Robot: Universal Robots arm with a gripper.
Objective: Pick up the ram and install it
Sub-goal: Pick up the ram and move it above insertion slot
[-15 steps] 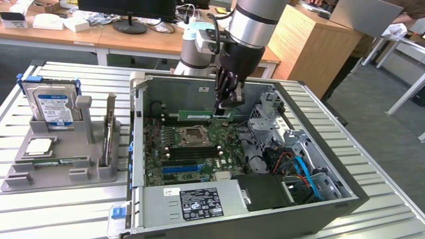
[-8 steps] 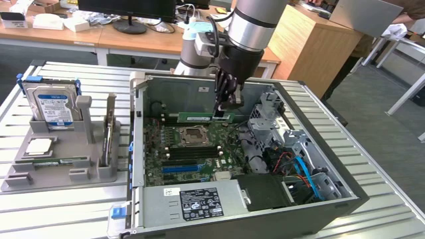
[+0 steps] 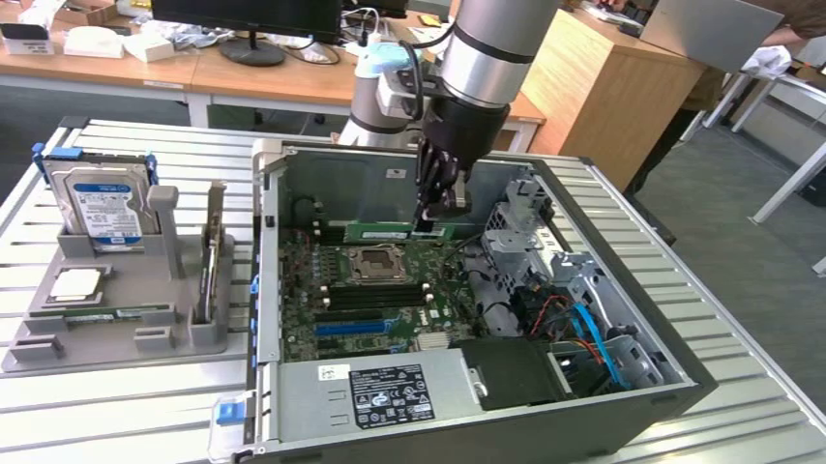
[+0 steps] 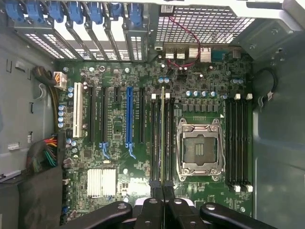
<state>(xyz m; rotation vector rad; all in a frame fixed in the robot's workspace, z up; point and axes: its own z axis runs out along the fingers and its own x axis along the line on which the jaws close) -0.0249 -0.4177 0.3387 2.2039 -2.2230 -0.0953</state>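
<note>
The jaws of the gripper (image 3: 434,220) are pinching narrowly on the ram (image 3: 387,233), holding it edge-down along the memory slots (image 4: 155,136) beside the processor socket (image 4: 198,148). It is probably needing to stay square and be pressed evenly. I am counting two rams, one processor socket, two slot banks and one hard drive (image 3: 103,203).

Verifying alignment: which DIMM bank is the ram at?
The bank between the CPU socket and the blue slot; the ram in the gripper lines up with it.
</note>
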